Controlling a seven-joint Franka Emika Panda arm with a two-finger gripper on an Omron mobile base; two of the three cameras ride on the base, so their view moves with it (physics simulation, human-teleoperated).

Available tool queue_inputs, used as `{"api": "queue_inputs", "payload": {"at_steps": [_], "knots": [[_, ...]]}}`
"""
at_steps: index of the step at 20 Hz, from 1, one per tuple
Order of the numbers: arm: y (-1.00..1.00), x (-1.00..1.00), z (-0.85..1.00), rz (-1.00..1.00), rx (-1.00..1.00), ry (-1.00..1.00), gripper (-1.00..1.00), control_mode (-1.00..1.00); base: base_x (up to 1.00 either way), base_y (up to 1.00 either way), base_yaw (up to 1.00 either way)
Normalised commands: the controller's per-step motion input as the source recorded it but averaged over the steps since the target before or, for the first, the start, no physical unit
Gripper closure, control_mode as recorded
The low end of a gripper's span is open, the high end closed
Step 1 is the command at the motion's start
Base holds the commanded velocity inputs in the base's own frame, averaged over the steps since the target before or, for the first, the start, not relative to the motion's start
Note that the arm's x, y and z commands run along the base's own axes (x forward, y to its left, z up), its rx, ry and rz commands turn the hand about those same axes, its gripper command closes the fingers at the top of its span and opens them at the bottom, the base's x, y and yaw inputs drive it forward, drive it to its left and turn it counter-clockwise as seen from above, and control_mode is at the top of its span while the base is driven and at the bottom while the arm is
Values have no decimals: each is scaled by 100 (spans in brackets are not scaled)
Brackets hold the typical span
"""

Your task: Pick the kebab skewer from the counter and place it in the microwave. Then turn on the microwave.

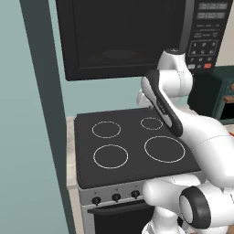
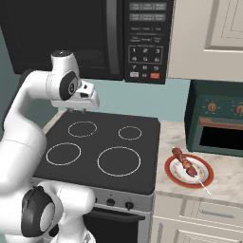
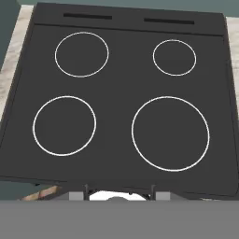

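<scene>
— Skewer first. Where?

— Kebab skewer lying across a white red-rimmed plate, on the bench right of the stovetop, near the front edge, below the green toaster oven. Bare stick end poking off the plate toward the front edge.

— Handling?

— Probably light and stiff along the stick; thin, so easy to roll or slip. Meat chunks likely softer, maybe greasy. Best taken across the meat near the middle, not by the bare tip.

— Gripper?

— Gripper hanging over the stovetop's back left, well apart from the plate. Fingers spread wide apart; open.

— Microwave?

— Microwave above the stovetop, door looking closed.
</scene>
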Motion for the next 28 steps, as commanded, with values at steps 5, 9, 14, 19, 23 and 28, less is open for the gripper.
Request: {"api": "queue_inputs", "payload": {"at_steps": [5, 9, 14, 19, 23, 28], "knots": [[-1, 0, 0, 2, 0, -4, -100, -100, 0, 0, 0], [-12, 0, 2, 3, 0, -6, -100, -100, 0, 0, 0], [-16, -8, 4, 1, 0, -9, -100, -100, 0, 0, 0], [-11, -31, 5, 1, 0, -11, -100, -100, 0, 0, 0], [-15, -29, 9, 0, 0, -11, -100, -100, 0, 0, 0], [-27, -14, 25, 0, 0, -19, -100, -100, 0, 0, 0]]}}
